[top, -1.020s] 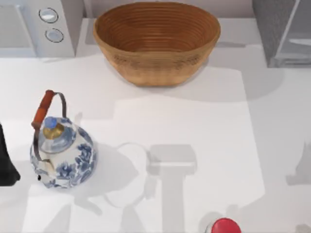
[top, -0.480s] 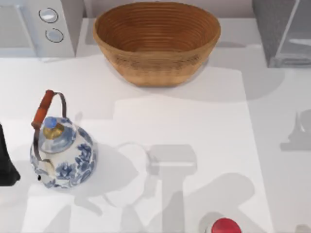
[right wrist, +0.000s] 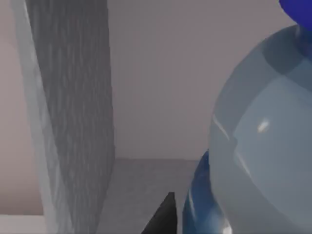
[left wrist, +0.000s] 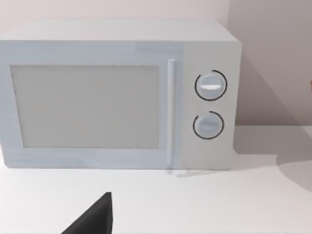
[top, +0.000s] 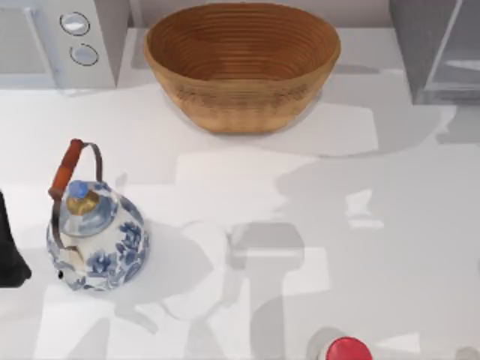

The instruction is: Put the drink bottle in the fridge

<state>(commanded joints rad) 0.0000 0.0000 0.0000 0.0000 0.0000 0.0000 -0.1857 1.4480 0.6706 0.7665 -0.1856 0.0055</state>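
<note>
Pale drink bottle point(right wrist: 258, 146) cut off, close-up | fridge point(right wrist: 73, 122) beside | jaws' state unclear

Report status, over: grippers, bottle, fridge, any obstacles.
Left arm parked at table's left edge. Drink bottle close against right wrist camera, grip not visible. Fridge at far right corner, its grey side near the bottle. No obstacle seen between them.

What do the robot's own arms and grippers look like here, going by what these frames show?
Little of them is in frame. The left arm is a plain matte black mass at the top view's left edge. Each wrist view catches one pointed black fingertip, left and right. No cables or markings are visible.
</note>
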